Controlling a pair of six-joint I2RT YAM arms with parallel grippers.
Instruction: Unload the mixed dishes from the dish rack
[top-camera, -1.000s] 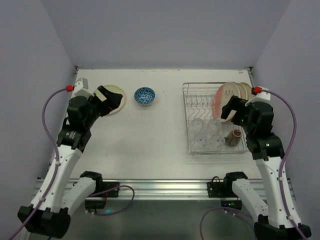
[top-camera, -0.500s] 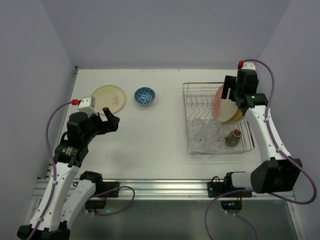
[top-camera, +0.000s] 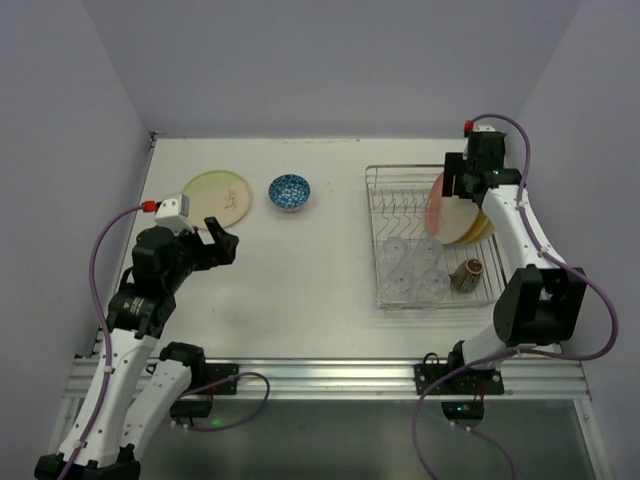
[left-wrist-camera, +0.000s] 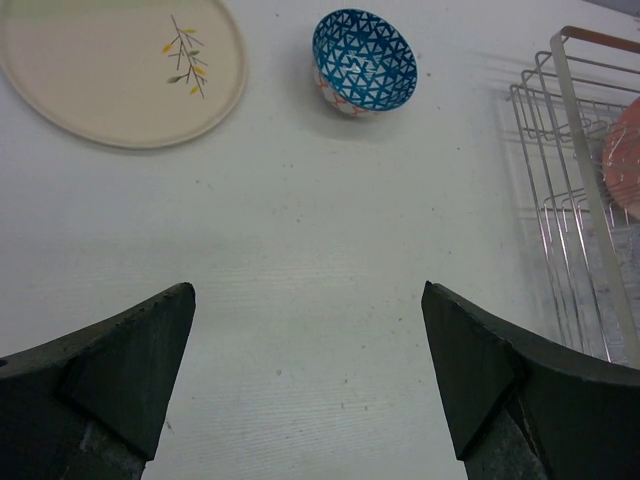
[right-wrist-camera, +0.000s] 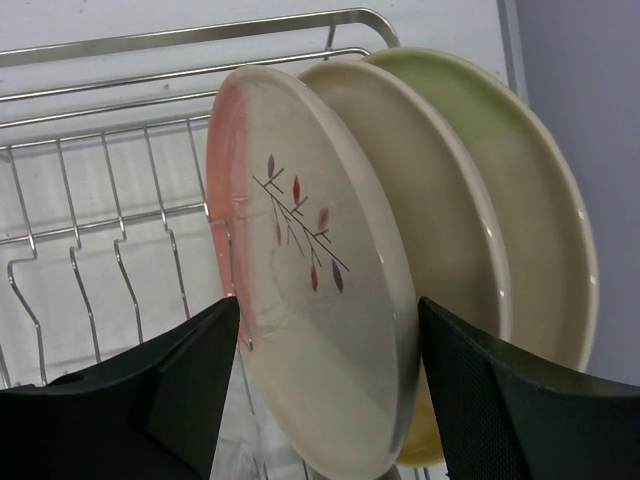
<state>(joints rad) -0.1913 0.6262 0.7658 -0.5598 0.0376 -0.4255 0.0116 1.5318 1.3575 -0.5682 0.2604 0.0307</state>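
Plates (right-wrist-camera: 330, 230) in wire dish rack (left-wrist-camera: 590, 190): 3 upright glossy ceramic rounds, front one w/ pink rim & twig motif. R gripper (right-wrist-camera: 328, 310) straddles it, grip unclear; L gripper (left-wrist-camera: 306, 290) spread, empty.

Soft, even overhead light washes the white tabletop (top-camera: 310, 280), with a faint shadow right of the small blue-patterned bowl (left-wrist-camera: 365, 60) at upper centre and pale sheen on rims of the cream round plates (right-wrist-camera: 330, 260).
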